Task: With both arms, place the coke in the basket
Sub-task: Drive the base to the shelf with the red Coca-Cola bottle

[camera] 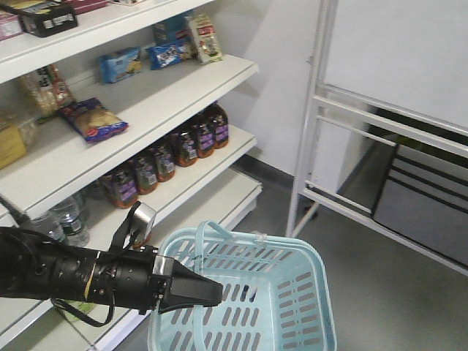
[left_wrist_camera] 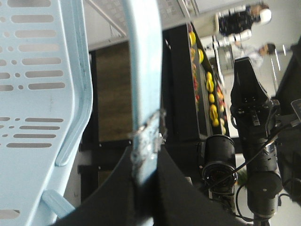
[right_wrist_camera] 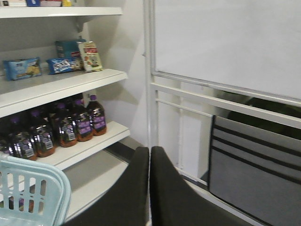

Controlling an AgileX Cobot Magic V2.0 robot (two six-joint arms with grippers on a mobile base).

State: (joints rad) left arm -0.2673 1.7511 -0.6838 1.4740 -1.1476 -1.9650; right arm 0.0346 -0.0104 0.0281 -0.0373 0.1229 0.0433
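Cropping cuts off the basket (camera: 292, 292) below; left hand (left_wrist_camera: 146, 160) clamps its handle.

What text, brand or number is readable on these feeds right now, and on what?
No text is legible.
Purple labels on the dark brown bottles: too small.
Blue snack packets on the white shelf: blurred.
Black box on the top shelf: white marks, unreadable.
Light blue plastic basket: no print.

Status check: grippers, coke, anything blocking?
Left gripper shut on basket handle. Right gripper shut, empty. No coke in view. Basket's visible inside empty.
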